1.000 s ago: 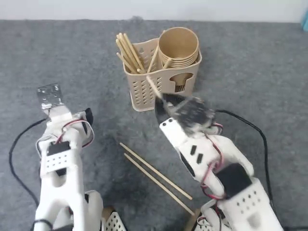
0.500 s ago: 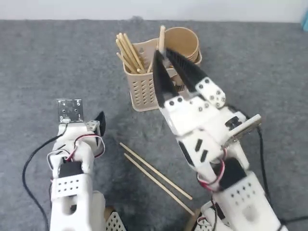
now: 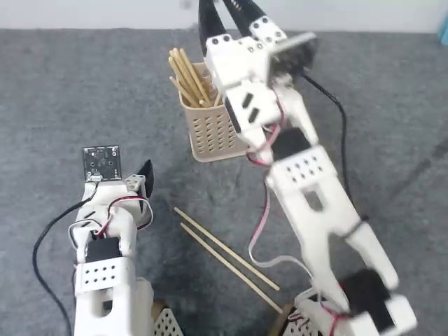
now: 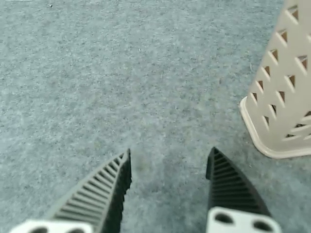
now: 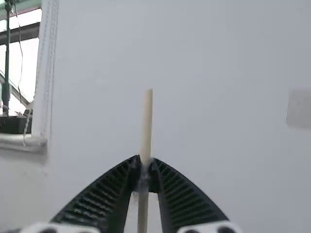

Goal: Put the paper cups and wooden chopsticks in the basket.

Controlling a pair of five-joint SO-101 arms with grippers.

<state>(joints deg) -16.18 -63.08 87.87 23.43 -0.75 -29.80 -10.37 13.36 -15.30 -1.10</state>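
One chopstick (image 5: pixel 146 116) is pinched in the right tool (image 5: pixel 144 167), long axis in line with the jaws, high over the basket (image 3: pixel 210 129); two chopsticks (image 3: pixel 227 255) are left on the desk (image 3: pixel 392 105), nearer the spread left tool (image 4: pixel 167 174).

We record: grey carpet (image 3: pixel 84 84), short-piled, covering the work surface; white wall (image 5: pixel 218 58), plain; window (image 5: pixel 19 73) at the wall's side, with a white frame (image 5: pixel 47 68) and a sill (image 5: pixel 22 143) beneath; pale rectangular plate (image 5: pixel 299 109) on the wall, well apart from the window; teal item (image 3: pixel 444 28) at the carpet's far edge, too little of it showing to identify.
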